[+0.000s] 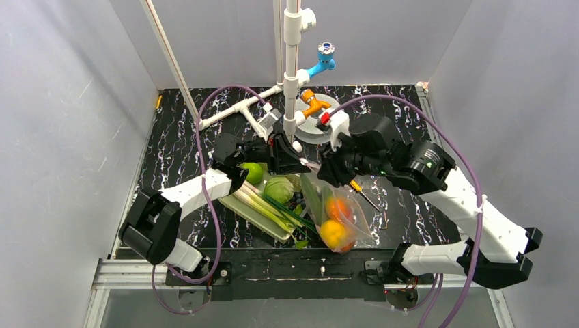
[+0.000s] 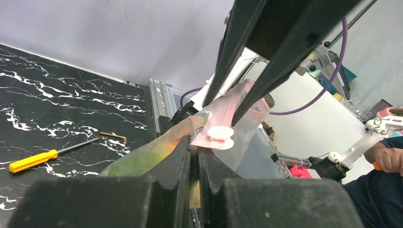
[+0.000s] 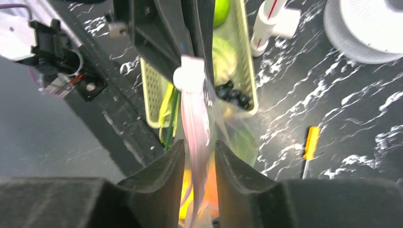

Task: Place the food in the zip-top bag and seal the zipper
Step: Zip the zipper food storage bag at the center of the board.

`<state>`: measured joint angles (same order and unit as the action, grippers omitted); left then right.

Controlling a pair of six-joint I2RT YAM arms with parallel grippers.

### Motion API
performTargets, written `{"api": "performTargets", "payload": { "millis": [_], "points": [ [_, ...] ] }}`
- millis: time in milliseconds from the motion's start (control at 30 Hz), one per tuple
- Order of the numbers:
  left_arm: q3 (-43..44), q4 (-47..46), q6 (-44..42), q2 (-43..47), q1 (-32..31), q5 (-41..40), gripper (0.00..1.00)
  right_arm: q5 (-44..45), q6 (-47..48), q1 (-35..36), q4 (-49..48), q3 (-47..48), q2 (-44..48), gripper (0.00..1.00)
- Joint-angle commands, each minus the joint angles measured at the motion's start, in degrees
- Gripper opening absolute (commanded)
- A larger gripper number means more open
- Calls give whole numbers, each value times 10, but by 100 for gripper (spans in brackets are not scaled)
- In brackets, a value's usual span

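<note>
Left gripper (image 2: pixel 195 145) is clamped shut on the zipper (image 2: pixel 223 111). Right gripper (image 3: pixel 198 147) sits partly open around the same strip, not pinching. The bag (image 1: pixel 345 215), with orange fruits (image 1: pixel 334 232) inside, hangs just beside the basket (image 1: pixel 251 216), on the right arm's side.

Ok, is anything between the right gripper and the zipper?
Nothing visible does. The zipper runs straight through the open jaws of the right gripper. Its white slider sits just beyond, next to the left gripper, which pinches the zipper.
</note>
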<state>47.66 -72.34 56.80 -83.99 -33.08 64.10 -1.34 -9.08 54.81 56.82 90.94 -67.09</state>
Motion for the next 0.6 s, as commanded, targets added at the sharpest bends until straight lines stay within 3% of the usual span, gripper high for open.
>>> {"api": "performTargets", "payload": {
  "millis": [0, 133, 333, 567],
  "points": [
    [20, 2, -4, 17, -2, -12, 0, 144, 19, 41, 29, 91, -51, 46],
    [19, 18, -12, 25, -2, -17, 0, 240, 46, 88, 76, 170, -117, 59],
    [19, 41, -28, 34, -2, -21, 0, 334, 81, 134, 89, 213, -173, 59],
    [19, 42, -28, 34, -2, -23, 0, 367, 116, 150, 50, 188, -178, 35]
  ]
}}
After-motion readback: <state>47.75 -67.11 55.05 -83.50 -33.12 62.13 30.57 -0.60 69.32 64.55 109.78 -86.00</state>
